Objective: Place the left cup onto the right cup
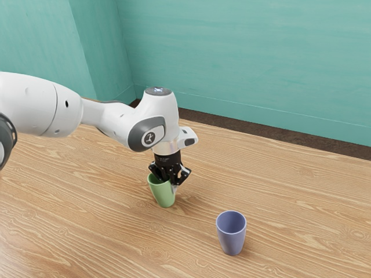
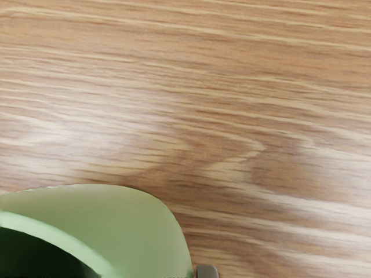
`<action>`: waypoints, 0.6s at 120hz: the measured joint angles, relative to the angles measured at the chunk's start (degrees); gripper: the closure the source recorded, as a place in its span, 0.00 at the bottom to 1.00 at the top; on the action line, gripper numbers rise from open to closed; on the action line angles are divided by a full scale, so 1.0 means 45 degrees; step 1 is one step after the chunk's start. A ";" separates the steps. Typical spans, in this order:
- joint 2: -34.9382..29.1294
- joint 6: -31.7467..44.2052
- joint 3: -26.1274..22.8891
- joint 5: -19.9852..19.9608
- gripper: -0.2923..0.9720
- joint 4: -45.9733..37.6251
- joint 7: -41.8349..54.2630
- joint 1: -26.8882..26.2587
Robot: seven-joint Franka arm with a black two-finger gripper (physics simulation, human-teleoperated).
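A green cup (image 1: pixel 163 191) is tilted under my hand, its base near the wooden table (image 1: pixel 290 174). My black gripper (image 1: pixel 168 178) is shut on the cup's rim, with one finger inside and one outside. In the wrist view the green cup (image 2: pixel 110 226) looms large and blurred just under the hand. A blue-purple cup (image 1: pixel 231 231) stands upright on the table, toward the exterior view's right and nearer the front, apart from the green cup.
The wooden table (image 2: pixel 232 87) stretches wide around both cups. Teal walls (image 1: pixel 261 52) rise behind the table's far edge, with a dark baseboard along them.
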 joint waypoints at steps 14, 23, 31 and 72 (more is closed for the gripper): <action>-0.0041 -0.0002 0.0000 0.0035 0.84 0.0000 -0.0038 -0.0014; -0.0144 -0.0042 -0.0001 0.0056 0.84 0.0000 -0.0062 -0.0034; -0.0243 -0.0082 -0.0001 0.0068 0.84 0.0000 -0.0080 -0.0042; -0.0846 -0.0352 -0.0073 0.0106 0.85 0.0002 -0.0131 -0.0125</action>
